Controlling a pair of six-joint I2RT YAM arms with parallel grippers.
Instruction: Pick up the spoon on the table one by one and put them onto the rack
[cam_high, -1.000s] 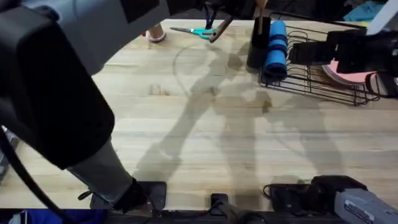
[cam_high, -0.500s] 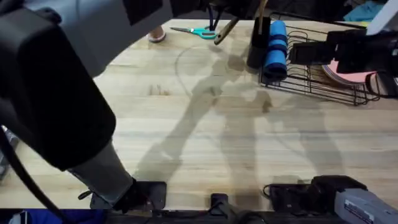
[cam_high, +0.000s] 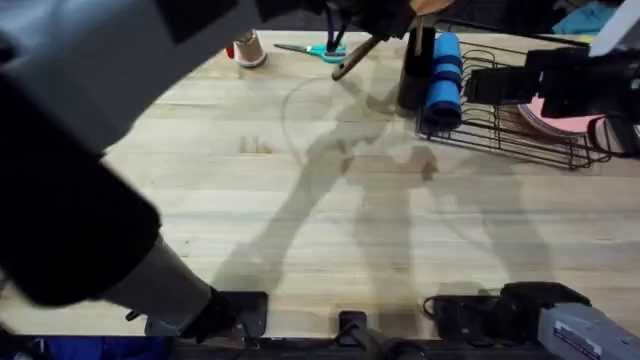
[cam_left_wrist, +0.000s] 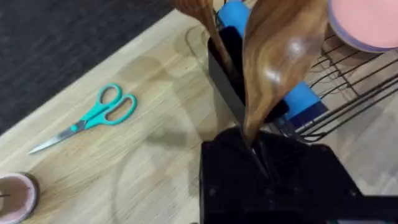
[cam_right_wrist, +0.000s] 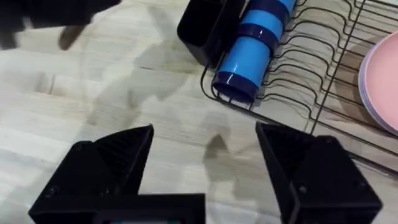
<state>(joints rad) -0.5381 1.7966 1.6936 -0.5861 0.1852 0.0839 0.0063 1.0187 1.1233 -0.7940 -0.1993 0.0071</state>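
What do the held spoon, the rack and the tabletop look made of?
Spoon: wood, smooth brown with flowing grain. Rack: thin black wire, probably coated metal. Table: pale wood planks with visible grain and seams, matte.

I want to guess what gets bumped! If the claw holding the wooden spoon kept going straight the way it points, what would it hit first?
Probably the black utensil cup on the rack. The left gripper holds the spoon pointing toward it, with another spoon already inside. Depth is hard to judge.

Teal-handled scissors (cam_left_wrist: 87, 118) lie flat near a pink cup (cam_left_wrist: 15, 196); a blue cylinder (cam_right_wrist: 255, 43) lies tilted.
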